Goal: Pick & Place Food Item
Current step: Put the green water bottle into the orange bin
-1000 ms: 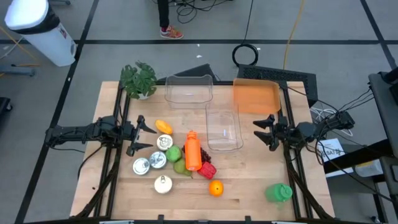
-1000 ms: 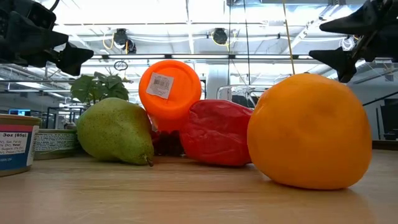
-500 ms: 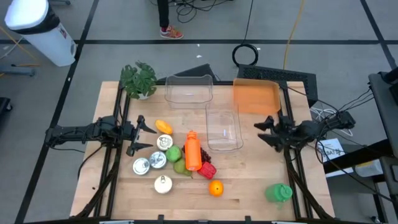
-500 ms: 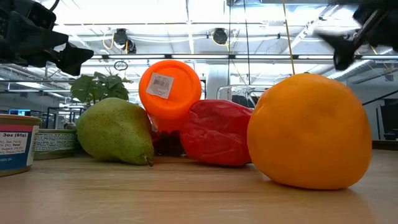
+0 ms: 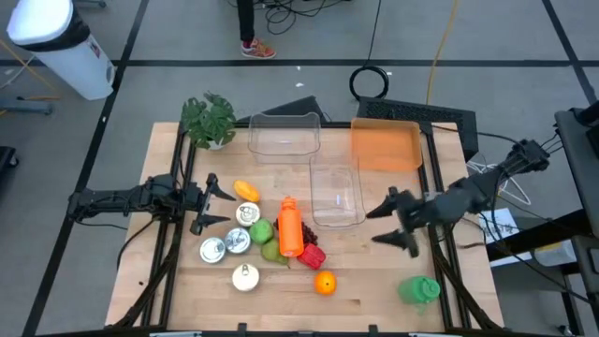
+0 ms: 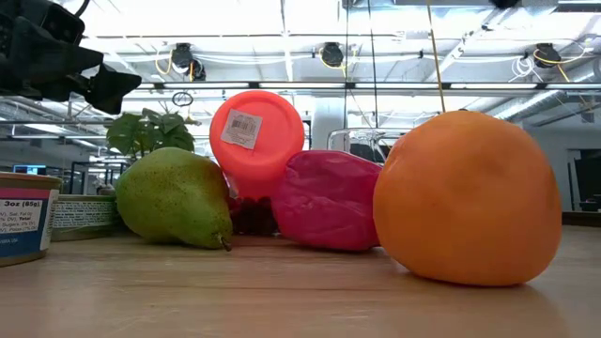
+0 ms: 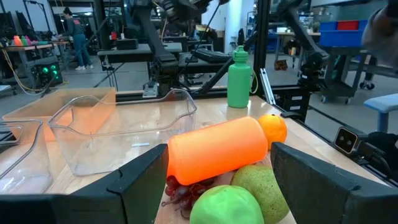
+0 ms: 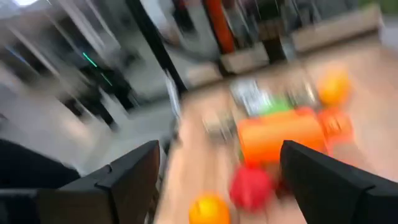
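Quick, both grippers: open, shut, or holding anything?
Left gripper: jaws open, holding nothing.
Right gripper: jaws open, holding nothing.

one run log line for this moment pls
left end effector: open, waiting by food pile | right end effector: open, empty, moving toward green bottle | nothing held
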Robot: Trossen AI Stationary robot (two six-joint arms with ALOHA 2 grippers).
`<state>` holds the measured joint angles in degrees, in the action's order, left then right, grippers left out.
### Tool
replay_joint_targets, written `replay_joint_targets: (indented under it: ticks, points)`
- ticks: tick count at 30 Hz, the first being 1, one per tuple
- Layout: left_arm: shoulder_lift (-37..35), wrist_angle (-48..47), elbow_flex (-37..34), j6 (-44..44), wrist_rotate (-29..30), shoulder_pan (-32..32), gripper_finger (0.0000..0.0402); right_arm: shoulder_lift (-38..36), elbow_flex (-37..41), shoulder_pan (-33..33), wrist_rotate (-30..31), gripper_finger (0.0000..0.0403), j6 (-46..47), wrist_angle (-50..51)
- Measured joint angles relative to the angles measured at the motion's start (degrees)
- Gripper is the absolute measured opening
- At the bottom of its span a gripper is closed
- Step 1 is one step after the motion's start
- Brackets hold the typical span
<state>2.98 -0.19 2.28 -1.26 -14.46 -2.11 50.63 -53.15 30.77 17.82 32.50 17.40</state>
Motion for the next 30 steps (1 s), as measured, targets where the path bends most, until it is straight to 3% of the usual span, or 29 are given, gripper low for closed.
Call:
replay_joint_targets:
  ticks: [3, 6, 11, 19, 25, 30]
  points:
    - [0.0, -0.02, 0.0, 0.01, 0.0, 0.0, 0.0292, 11.87, -15.24, 1.21, -1.61, 0.0322, 12.12, 23.32]
    - [0.0, -0.02, 0.0, 0.02, 0.0, 0.0, 0.0292, 21.63, -27.97, 2.11, -8.89, 0.0322, 26.37, 43.03]
    - [0.0, 0.0, 0.0, 0.01, -0.01, 0.0, 0.0292, 31.95, -38.32, 5.79, -21.69, 0.0322, 46.1, 64.12]
    - [0.0, -0.02, 0.0, 0.02, 0.0, 0.0, 0.0292, 35.02, -39.23, 16.1, -31.32, 0.0322, 68.21, 70.38]
    - [0.0, -0.02, 0.0, 0.02, 0.0, 0.0, 0.0292, 35.01, -39.06, 22.42, -30.95, 0.0322, 78.97, 72.68]
    - [0.0, -0.01, 0.0, 0.02, 0.0, 0.0, 0.0292, 35.09, -38.93, 24.81, -27.35, 0.0322, 82.17, 71.89]
